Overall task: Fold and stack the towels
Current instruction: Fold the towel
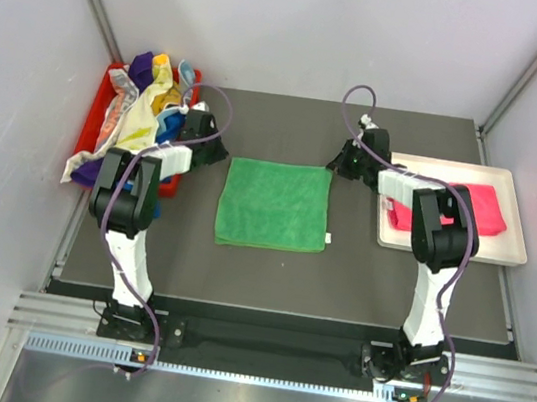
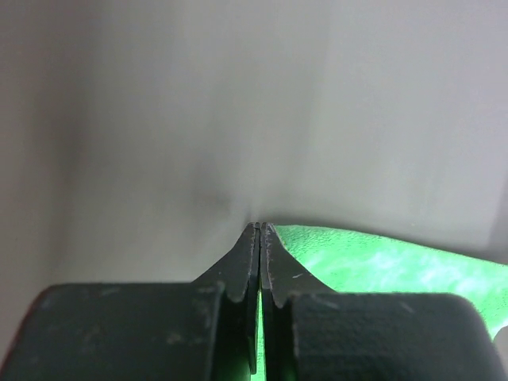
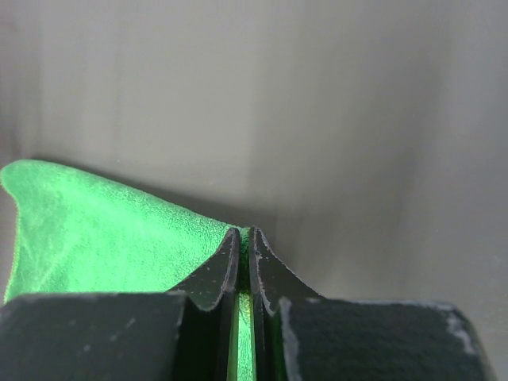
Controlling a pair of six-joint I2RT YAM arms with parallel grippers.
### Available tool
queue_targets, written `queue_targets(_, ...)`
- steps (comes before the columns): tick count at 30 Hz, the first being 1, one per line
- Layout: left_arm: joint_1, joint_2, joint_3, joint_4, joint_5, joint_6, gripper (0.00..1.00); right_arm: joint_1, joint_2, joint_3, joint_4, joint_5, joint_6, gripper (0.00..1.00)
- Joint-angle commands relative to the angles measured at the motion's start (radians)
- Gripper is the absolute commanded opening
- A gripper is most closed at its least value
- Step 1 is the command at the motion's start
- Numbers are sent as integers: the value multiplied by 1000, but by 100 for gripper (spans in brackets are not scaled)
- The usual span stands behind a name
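A green towel point(image 1: 274, 205) lies spread flat in the middle of the dark mat. My left gripper point(image 1: 223, 152) is at its far left corner. In the left wrist view the jaws point(image 2: 261, 226) are shut, with green cloth point(image 2: 381, 266) showing in the slit between them and off to the right. My right gripper point(image 1: 339, 164) is at the far right corner. Its jaws point(image 3: 244, 232) are shut on the green towel point(image 3: 95, 230), whose edge shows between the tips. A folded pink towel point(image 1: 475, 207) lies on the white tray point(image 1: 443, 249).
A red bin point(image 1: 86, 131) at the left edge holds a heap of several coloured towels point(image 1: 147, 102), some hanging over its rim. The white tray sits at the right edge of the mat. Grey walls close in on the left, right and back.
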Motion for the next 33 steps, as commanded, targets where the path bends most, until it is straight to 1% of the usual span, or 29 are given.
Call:
queue_targets(1,5,-38,51,35,-1,15,0,-13,-69,21,49,8,-30,0)
queue_targets(2,5,-32,69,23,2,8,10,-12,-54,34,35,8,-37,0)
queue_targets(4,5,-21,83,-17,12,-4,21,-13,-45,52,16,5,-39,0)
queue_targets(5,5,-18,94,-25,31,-11,28,-13,-39,52,16,5,-39,0)
queue_targets(9,-5,-22,85,-25,39,5,38,-10,-16,69,-2,3,-38,1)
queue_targets(10,-7,-15,95,-30,48,19,39,-9,-11,74,-22,5,-39,3)
queue_targets(13,-13,34,146,-103,83,71,39,-6,-3,86,-60,34,-45,15)
queue_targets(14,-16,44,150,-108,80,99,39,-6,0,90,-71,46,-48,25)
queue_targets(15,-25,54,157,-125,77,116,39,-6,1,100,-77,60,-53,32)
queue_targets(16,-27,57,155,-125,75,116,39,-4,1,103,-77,60,-53,32)
queue_targets(17,-32,59,149,-120,77,128,39,-4,-3,103,-105,75,-59,37)
queue_targets(19,-38,60,143,-120,74,136,41,-4,-2,110,-128,101,-68,41)
queue_targets(22,-42,73,155,-134,68,156,41,-4,-3,120,-155,120,-76,41)
queue_targets(24,-50,85,176,-180,49,180,41,-3,-11,115,-163,120,-84,41)
queue_targets(26,-59,87,187,-192,3,203,41,11,-22,107,-169,133,-100,41)
queue_targets(29,-71,105,223,-255,-64,209,40,34,-22,109,-188,158,-123,41)
queue_targets(30,-76,113,227,-258,-64,211,40,40,-17,114,-192,163,-126,41)
queue_targets(31,-79,114,233,-269,-104,211,40,50,-13,120,-209,170,-134,41)
queue_targets(33,-90,120,238,-275,-135,217,40,57,4,132,-218,179,-139,41)
